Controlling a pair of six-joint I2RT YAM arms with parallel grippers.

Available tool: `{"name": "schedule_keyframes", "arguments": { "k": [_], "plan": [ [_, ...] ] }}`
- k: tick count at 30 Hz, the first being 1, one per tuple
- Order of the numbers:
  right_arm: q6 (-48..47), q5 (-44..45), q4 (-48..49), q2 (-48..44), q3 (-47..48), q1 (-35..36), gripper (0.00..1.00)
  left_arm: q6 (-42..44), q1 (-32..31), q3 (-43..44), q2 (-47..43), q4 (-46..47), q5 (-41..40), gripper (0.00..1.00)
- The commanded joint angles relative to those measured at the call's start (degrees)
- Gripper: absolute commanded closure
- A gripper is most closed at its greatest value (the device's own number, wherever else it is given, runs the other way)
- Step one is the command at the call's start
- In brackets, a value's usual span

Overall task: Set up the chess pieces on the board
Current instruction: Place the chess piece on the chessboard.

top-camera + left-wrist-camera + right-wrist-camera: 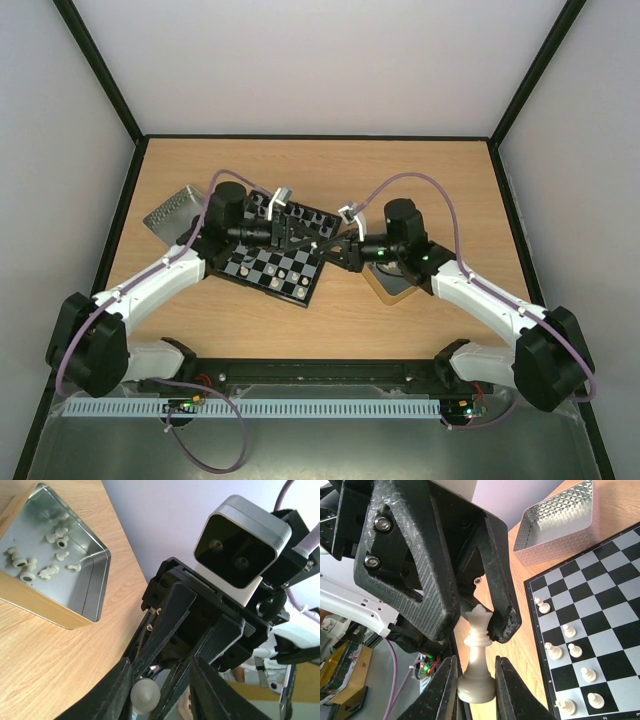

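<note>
Right wrist view: queen [479, 652] in mid-air just past the board [610, 595], at its left edge, long axis laid along the line between the two grippers, base toward the bottom, crown toward the top. Base pinched in the right gripper [475, 680]; crown sitting between the fingers of the left gripper [476, 627], set narrow about it, though cannot tell whether gripping. Looks like a hand-over, hinging on the left gripper seating squarely on that crown end before any release, being also the nearer one to the board.
</note>
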Motion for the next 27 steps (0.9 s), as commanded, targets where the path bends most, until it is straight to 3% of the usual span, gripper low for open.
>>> {"name": "schedule_keyframes", "arguments": {
  "k": [1, 8, 13, 16, 18, 21, 27],
  "plan": [
    [-1.98, -0.59, -0.93, 0.32, 2.22, 0.56, 0.9, 1.53, -0.95, 2.22, 0.57, -0.99, 2.59, 0.72],
    [-2.19, 0.83, -1.65, 0.24, 2.13, 0.57, 0.88, 3.19, -1.04, 2.46, 0.13, -2.38, 2.06, 0.97],
    [-1.49, 4.41, -1.85, -0.52, 1.8, 0.62, 0.58, 8.24, -0.47, 3.39, -1.46, -9.04, -4.77, 0.98],
    [0.71, 11.6, -1.19, -1.32, 0.9, 0.54, 0.44, 13.23, 0.77, 4.45, -3.82, -19.24, -20.21, 0.98],
    [2.46, 16.17, -0.66, -1.38, 0.17, 0.57, 0.42, 16.05, 0.57, 4.9, -6.21, -25.76, -37.6, 0.98],
    [5.54, 22.4, 0.21, -1.1, -0.56, 0.57, 0.39, 16.5, 0.26, 2.88, -9.56, -29.7, -56.0, 0.98],
    [9.09, 30.99, 0.97, 0.53, -0.77, 0.57, 0.39, 14.59, -1.82, -1.02, -10.17, -34.31, -70.25, 0.98]
  ]
}}
